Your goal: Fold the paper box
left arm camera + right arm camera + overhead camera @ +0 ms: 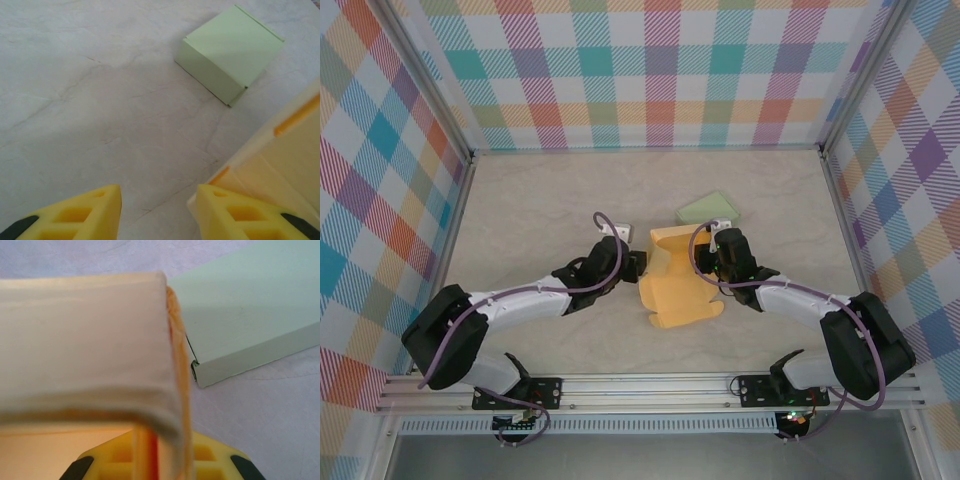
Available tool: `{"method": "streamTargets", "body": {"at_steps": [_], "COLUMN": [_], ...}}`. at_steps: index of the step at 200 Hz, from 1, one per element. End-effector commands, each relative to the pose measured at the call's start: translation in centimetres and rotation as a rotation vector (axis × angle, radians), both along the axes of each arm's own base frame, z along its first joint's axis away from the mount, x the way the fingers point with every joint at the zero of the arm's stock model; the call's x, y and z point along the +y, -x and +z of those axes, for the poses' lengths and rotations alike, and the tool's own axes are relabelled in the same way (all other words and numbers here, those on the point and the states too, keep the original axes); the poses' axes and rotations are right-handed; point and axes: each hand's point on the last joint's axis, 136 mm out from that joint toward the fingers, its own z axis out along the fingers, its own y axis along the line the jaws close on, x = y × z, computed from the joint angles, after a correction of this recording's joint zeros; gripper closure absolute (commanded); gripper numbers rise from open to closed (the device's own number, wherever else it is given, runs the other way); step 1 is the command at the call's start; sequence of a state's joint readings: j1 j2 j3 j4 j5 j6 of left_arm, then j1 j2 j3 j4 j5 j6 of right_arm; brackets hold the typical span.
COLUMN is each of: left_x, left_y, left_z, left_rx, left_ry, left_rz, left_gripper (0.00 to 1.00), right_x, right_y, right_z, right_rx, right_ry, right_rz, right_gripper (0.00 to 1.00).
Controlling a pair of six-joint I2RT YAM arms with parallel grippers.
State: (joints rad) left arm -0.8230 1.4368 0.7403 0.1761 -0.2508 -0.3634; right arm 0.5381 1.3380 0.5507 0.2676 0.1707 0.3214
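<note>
1. The paper box [675, 285] lies mid-desk between the two arms. Its long axis runs from the near edge toward the far wall. The far end has its walls up, and the near flaps are splayed flatter.
2. My right claw [725, 250] is clenched on the box's right wall at the far end. The wrist view shows a doubled-over paper wall [85, 340] pinched in that claw [160, 460].
3. My left claw [636, 266] stands parted with nothing in it, and bare desk [100, 100] shows in its gap [157, 212].
4. The box's left edge [280, 165] lies just to that claw's right. I cannot tell whether they touch.
5. I judge the next fold comes from the left and presses inward against the right-hand anchor.
6. The green box [710, 210] sits just beyond the far right corner, so room there is tight.
</note>
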Motion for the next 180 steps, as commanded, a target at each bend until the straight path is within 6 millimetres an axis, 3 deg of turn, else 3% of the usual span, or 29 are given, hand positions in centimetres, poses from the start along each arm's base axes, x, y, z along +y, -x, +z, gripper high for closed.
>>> {"method": "streamTargets", "body": {"at_steps": [1,48,139,180], "left_x": [-2.2,-2.8,0.3,0.0], "left_y": [-0.3,0.4,1.8,1.6], "left_z": [2.2,2.7,4.0,3.9], "left_rx": [-0.064,-0.086,-0.147,-0.154], "left_ry": [0.027,0.001,-0.090,-0.125], "left_rz": [-0.061,-0.097,-0.083,-0.104], "left_gripper": [0.57,0.57,0.53,0.53], "right_x": [0.5,0.6,0.6,0.6], "right_y": [0.1,0.1,0.1,0.1], "right_z": [0.3,0.3,0.3,0.3], "right_rx": [-0.011,-0.010,-0.009,-0.008], "right_ry": [-0.014,-0.018,-0.016,-0.018], "right_rz": [0.020,0.019,0.019,0.020], "right_gripper": [1.00,1.00,1.00,1.00]}}
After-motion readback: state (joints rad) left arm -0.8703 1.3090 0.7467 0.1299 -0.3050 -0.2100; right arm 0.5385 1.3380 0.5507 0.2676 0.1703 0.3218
